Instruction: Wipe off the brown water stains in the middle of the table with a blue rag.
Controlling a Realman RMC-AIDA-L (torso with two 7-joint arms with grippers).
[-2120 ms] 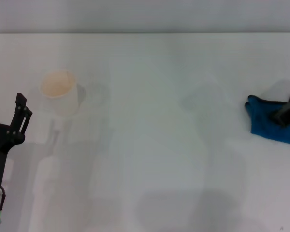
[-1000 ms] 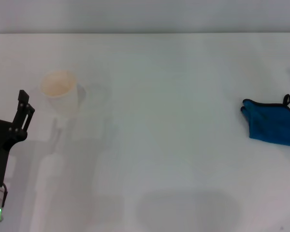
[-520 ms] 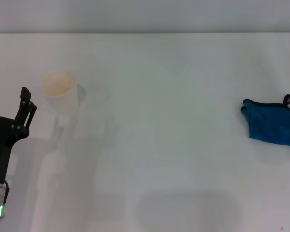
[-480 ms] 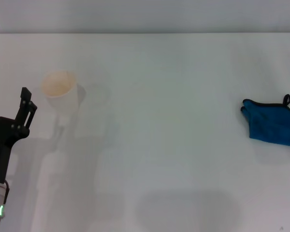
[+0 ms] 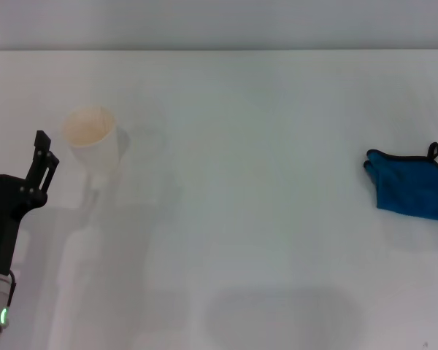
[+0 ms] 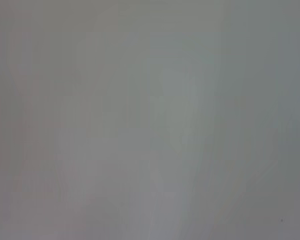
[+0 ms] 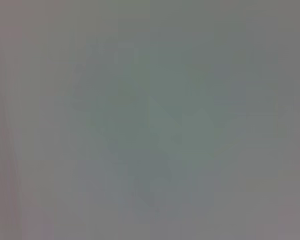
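Note:
The blue rag (image 5: 411,187) lies bunched at the far right of the white table (image 5: 248,219), its black loop pointing away from me, with nothing touching it. No brown water stains show anywhere on the tabletop. My left gripper (image 5: 13,157) stands open at the left edge, just short of a white cup, one finger (image 5: 41,159) in full sight and the other cut off by the frame edge. My right gripper is out of view. Both wrist views show only flat grey.
A white paper cup (image 5: 93,142) with a pale tan inside stands upright at the left, just ahead and to the right of my left gripper. The table's far edge (image 5: 219,49) runs across the top.
The right gripper, earlier resting on the rag, has let it go and left the view. The left gripper has crept forward toward the cup.

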